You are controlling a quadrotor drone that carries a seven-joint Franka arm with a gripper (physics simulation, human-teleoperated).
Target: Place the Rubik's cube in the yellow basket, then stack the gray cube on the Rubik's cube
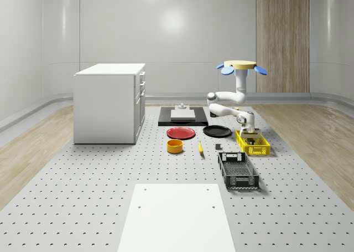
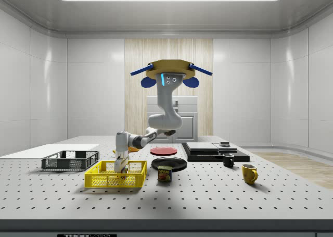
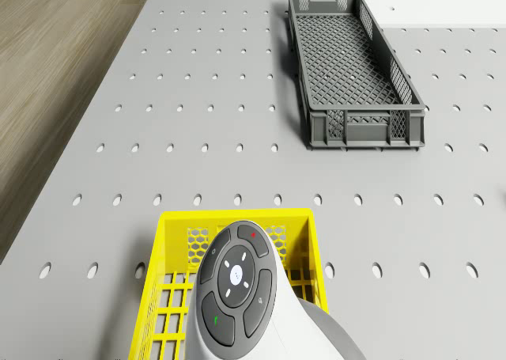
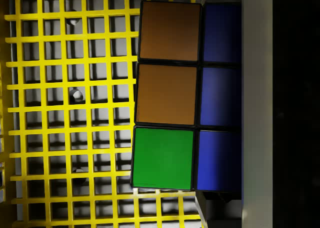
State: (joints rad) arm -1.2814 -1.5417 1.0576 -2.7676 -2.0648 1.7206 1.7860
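- Reaching down into the yellow basket [image 2: 115,174], the gripper [image 2: 121,169] sits low between the basket's mesh walls in the side view; in the whole-scene view it hangs over the same basket [image 1: 253,143].
- The wrist view shows the Rubik's cube [image 4: 172,95] pressed against one gripper finger [image 4: 256,107], with orange, green and blue tiles facing the camera and the basket's yellow grid floor [image 4: 65,112] behind it. The gripper appears clamped on the cube.
- I cannot tell whether the cube touches the basket floor.
- The white arm [image 2: 156,130] bends from the gripper up to the drone [image 2: 167,73], which hovers with blue rotor blades above the table [image 2: 291,195], beside the basket.
- In the drone view, the arm's wrist [image 3: 237,289] carries a round gray button pad and covers part of the basket [image 3: 237,217].
- A dark gray mesh crate [image 3: 352,67] lies near the basket, apart from it; it appears too in the whole-scene view [image 1: 238,170].
- A can labeled SPAM [image 2: 165,173] stands just beside the basket in the side view.
- Farther out sit a black plate [image 1: 217,131], a red plate [image 1: 181,133], an orange bowl [image 1: 175,146], a black mug [image 2: 228,160] and a yellow mug [image 2: 249,173].
- A white cabinet [image 1: 109,102] stands at the whole-scene view's left.
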